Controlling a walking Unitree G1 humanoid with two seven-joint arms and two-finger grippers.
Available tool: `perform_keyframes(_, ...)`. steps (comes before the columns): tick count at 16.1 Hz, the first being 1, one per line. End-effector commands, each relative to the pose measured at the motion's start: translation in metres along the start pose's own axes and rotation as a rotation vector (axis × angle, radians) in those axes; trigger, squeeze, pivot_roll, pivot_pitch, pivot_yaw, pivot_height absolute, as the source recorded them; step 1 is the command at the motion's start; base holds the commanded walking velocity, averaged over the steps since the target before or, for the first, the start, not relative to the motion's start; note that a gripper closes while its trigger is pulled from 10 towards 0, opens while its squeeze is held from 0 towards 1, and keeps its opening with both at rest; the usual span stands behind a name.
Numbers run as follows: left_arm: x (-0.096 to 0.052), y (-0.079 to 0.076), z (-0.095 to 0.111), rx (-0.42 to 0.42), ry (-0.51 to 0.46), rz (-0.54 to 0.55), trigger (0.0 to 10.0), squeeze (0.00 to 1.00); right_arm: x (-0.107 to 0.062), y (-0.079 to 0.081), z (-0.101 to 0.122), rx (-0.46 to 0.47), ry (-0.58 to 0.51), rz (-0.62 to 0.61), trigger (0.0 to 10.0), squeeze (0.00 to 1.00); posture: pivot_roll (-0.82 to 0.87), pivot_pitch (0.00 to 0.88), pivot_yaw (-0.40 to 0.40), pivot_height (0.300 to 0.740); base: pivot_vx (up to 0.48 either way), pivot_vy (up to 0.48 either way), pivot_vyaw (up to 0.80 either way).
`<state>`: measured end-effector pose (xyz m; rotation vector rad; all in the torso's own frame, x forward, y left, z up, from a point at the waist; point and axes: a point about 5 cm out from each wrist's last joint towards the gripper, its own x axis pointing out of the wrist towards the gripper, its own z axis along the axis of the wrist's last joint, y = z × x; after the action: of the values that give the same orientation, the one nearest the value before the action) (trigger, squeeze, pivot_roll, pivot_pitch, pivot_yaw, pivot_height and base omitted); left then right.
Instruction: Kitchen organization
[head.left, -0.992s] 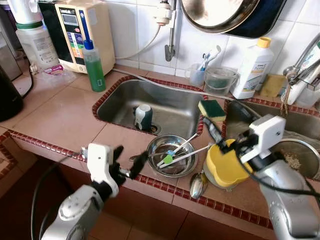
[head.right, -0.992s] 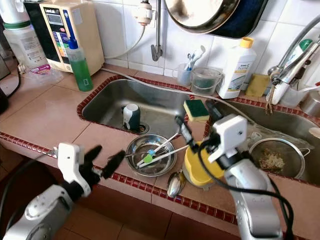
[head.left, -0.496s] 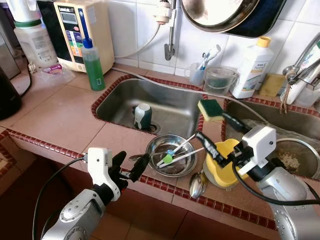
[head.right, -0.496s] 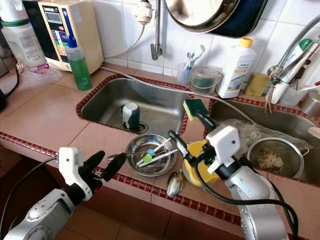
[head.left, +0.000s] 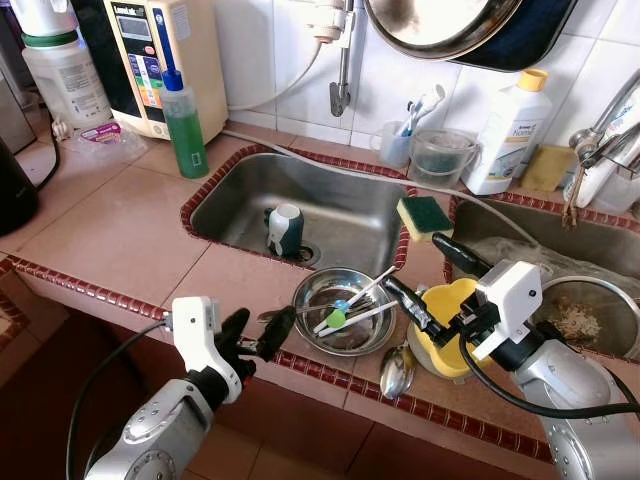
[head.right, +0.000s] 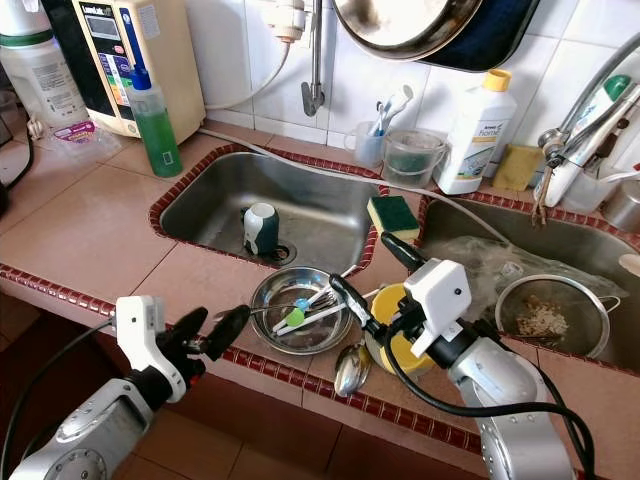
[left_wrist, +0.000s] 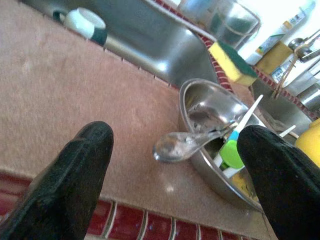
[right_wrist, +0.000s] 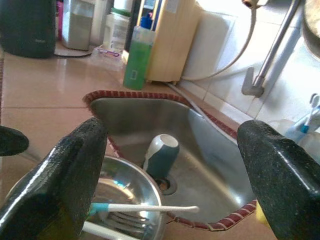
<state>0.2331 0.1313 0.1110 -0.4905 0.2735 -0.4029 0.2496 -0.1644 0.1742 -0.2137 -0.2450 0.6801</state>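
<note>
At twelve o'clock I see a large steel pan hanging on the white tiled wall. Toward ten o'clock stands a cream water-filter unit, with a dark kettle at nine o'clock on the tan tiled bench.

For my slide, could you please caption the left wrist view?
Open left gripper at the counter edge, facing a spoon propped on a steel bowl holding utensils.

Right claw lower, toward bowl.
</note>
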Motion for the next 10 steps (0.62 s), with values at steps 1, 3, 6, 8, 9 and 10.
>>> perform_keyframes(1, -0.001, 0.0, 0.0, -0.015, 0.008, 0.005, 10.0, 0.0, 0.0, 0.002, 0.007, -0.021, -0.014, 0.027, 10.0, 0.0, -0.12, 0.073, -0.016, 0.74, 0.0, 0.0, 0.0)
perform_keyframes(3, -0.001, -0.002, -0.002, -0.064, 0.021, 0.006, 10.0, 0.0, 0.0, 0.004, 0.008, -0.019, -0.012, 0.046, 10.0, 0.0, -0.12, 0.075, -0.017, 0.74, 0.0, 0.0, 0.0)
perform_keyframes(6, 0.003, -0.004, -0.004, -0.105, 0.038, 0.008, 10.0, 0.0, 0.0, 0.01, 0.01, -0.022, -0.005, 0.103, 10.0, 0.0, -0.12, 0.073, -0.018, 0.74, 0.0, 0.0, 0.0)
perform_keyframes(8, 0.005, -0.003, -0.004, -0.13, 0.037, 0.015, 10.0, 0.0, -0.001, 0.014, 0.009, -0.027, 0.006, 0.131, 10.0, 0.0, -0.13, 0.073, -0.017, 0.74, 0.0, 0.0, 0.0)
perform_keyframes(9, 0.005, -0.003, -0.004, -0.145, 0.034, 0.019, 10.0, 0.0, -0.001, 0.015, 0.009, -0.023, 0.01, 0.142, 10.0, 0.0, -0.13, 0.074, -0.019, 0.74, 0.0, 0.0, 0.0)
perform_keyframes(10, 0.006, -0.004, -0.003, -0.162, 0.028, 0.017, 10.0, 0.0, -0.002, 0.016, 0.009, -0.022, 0.016, 0.151, 10.0, 0.0, -0.13, 0.075, -0.018, 0.74, 0.0, 0.0, 0.0)
